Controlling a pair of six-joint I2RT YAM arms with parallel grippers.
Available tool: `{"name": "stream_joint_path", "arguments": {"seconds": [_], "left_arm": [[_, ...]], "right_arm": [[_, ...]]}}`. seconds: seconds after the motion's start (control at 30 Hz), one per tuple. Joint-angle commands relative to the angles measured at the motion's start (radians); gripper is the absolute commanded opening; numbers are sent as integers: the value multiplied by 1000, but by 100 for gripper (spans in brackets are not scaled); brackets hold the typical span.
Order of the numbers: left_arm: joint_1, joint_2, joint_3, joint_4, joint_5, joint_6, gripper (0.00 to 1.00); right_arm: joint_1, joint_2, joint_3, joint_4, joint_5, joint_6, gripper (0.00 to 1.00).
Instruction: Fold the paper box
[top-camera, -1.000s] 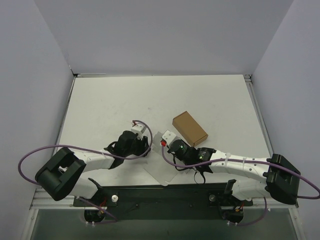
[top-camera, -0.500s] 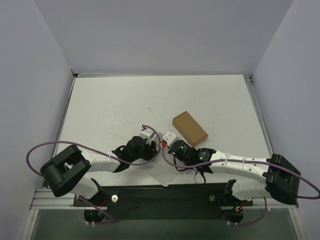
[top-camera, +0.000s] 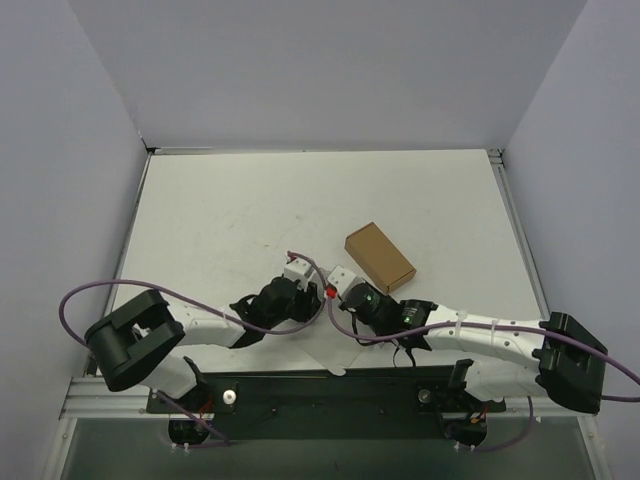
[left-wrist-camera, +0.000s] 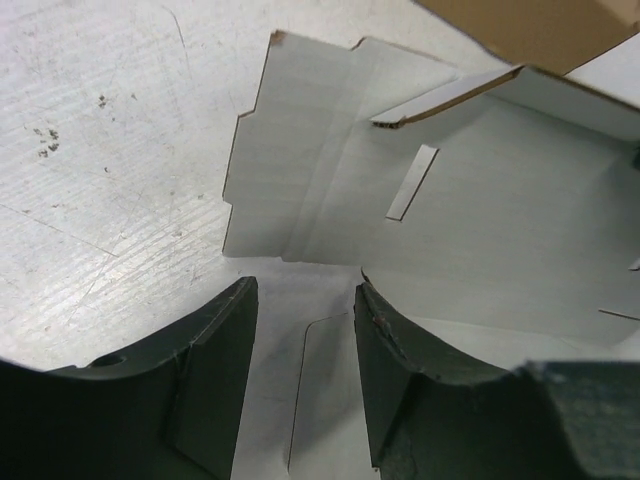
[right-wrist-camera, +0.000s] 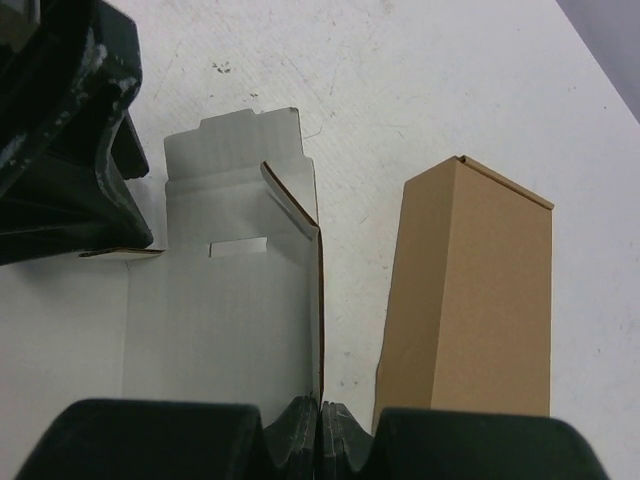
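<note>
Your right gripper (right-wrist-camera: 318, 410) is pinched fully shut on the paper box (right-wrist-camera: 220, 320). It clamps the lower end of a side wall that stands upright along the blank's 3 o'clock edge. The rest of the blank is partly folded and partly held up off the tabletop, with its white inner face up. A narrow slot is cut through it, and a notched end flap reaches toward 12 o'clock.

Your left gripper (left-wrist-camera: 305, 290) is about half open and holds nothing. Its two fingers (left-wrist-camera: 215, 390) rest either side of a small flap at the blank's edge, which lies flat on the tabletop (top-camera: 230, 200).

From above, the two grippers meet nose to nose near the middle of the tabletop, toward its 6 o'clock edge. The paper box is mostly hidden beneath them, with only a pale corner showing close to the near edge.

The closed brown box (top-camera: 380, 257) lies at about 2 o'clock from the grippers. It sits just beside the raised wall, with a thin strip of bare tabletop between them, so the two do not touch.
</note>
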Motion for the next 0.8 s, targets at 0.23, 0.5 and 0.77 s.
{"name": "stream_joint_path", "arguments": {"seconds": [0.23, 0.5, 0.77], "left_arm": [[127, -431, -69, -111, 87, 1, 59], [351, -530, -45, -196, 180, 30, 67], [397, -223, 20, -53, 349, 88, 66]], "right_arm": [[114, -55, -35, 115, 103, -211, 0], [172, 6, -9, 138, 119, -296, 0], [177, 6, -16, 145, 86, -288, 0]]}}
